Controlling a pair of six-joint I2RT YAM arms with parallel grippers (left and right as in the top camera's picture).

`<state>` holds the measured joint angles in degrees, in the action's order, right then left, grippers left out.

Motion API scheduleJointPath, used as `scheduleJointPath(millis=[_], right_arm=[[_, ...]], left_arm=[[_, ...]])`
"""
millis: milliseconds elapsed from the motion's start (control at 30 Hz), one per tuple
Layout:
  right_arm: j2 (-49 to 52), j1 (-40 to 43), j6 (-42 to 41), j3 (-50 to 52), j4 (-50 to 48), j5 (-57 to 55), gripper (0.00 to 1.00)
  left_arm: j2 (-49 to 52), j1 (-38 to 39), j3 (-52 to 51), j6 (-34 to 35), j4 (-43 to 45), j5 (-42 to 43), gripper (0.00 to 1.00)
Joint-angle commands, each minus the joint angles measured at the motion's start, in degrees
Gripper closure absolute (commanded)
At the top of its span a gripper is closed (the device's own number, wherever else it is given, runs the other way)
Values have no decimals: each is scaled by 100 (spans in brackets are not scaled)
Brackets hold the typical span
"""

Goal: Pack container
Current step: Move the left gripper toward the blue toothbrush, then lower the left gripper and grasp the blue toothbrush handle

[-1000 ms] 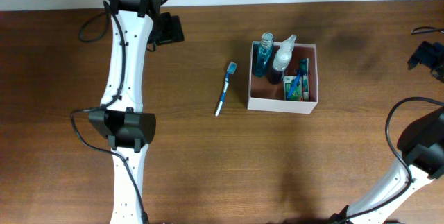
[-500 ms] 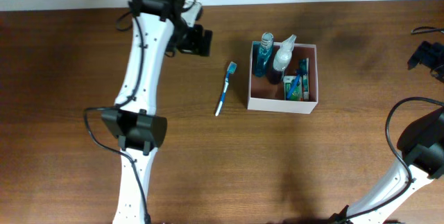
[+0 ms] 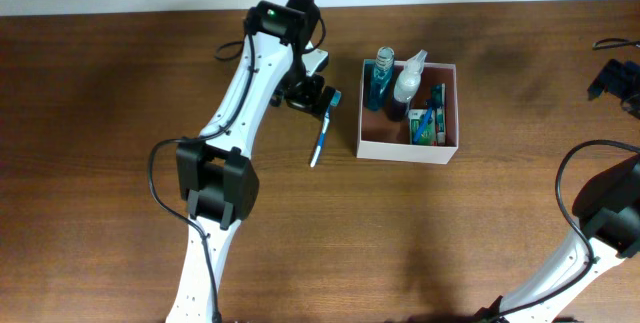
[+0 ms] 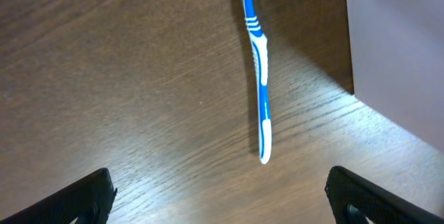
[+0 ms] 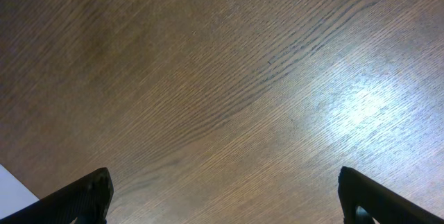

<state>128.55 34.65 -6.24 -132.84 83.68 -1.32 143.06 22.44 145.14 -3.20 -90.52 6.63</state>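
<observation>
left gripper (image 3: pixel 312 93) now over the toothbrush (image 4: pixel 262 78), jaws wide apart as on the right gripper (image 5: pixel 225 200); white-walled, pink-lined square container (image 3: pixel 405 149) alongside

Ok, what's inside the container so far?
Inside the container: a blue bottle, a white spray bottle and a few small tubes or packets, too small to identify. Whatever lies under them is covered. The toothbrush is outside, on the table.

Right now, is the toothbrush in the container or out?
Out: the toothbrush lies flat on the table beside the container, outside its walls.
</observation>
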Motion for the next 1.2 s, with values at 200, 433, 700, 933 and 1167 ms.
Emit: scheduleJointPath(millis=[200, 433, 700, 933, 1167], right_arm=[[-55, 24, -48, 42, -15, -90, 1], [-57, 24, -48, 42, -15, -90, 1], [-55, 24, -48, 42, -17, -90, 1], [-57, 24, -48, 42, -15, -90, 1], [-55, 24, -48, 42, -15, -90, 1]], left_arm=[[48, 273, -166, 739, 271, -402, 1], [103, 339, -177, 754, 461, -496, 1], [527, 339, -197, 748, 435, -520, 1], [728, 341, -197, 745, 507, -520, 1], [887, 341, -197, 748, 507, -518, 1]])
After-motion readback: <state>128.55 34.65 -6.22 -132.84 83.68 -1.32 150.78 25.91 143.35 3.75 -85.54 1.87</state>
